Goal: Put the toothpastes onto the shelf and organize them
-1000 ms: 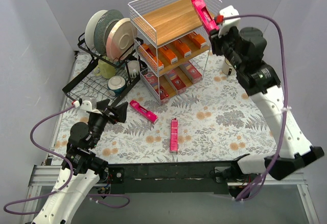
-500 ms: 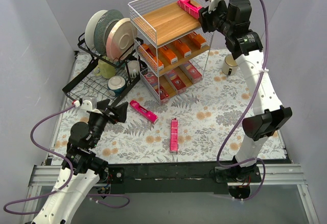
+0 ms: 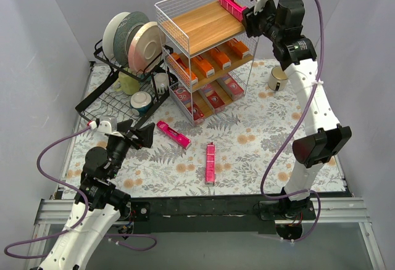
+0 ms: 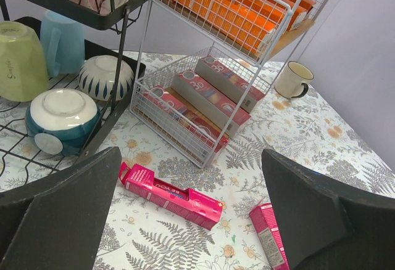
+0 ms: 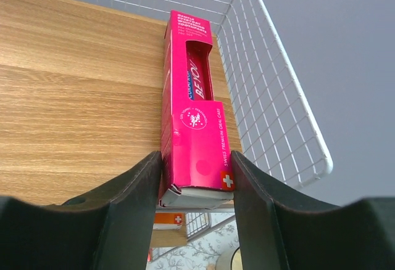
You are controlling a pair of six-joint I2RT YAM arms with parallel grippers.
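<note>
While the shelf (image 3: 203, 26) stands at the back, I see my right gripper (image 5: 194, 159) clamping a magenta toothpaste (image 5: 191, 110) along its top board, just beside the mesh wall (image 5: 265, 97). My left gripper (image 4: 191, 156) gapes wide near two pink toothpastes (image 3: 173, 134) (image 3: 210, 163) lying on the surface (image 3: 265, 134).

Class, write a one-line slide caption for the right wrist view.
Right gripper holds a pink toothpaste carton at the shelf's top wooden board.

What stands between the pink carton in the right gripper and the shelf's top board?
Nothing visible. The right gripper holds the pink carton over the top board, alongside the wire wall. No other carton lies on that board.
</note>
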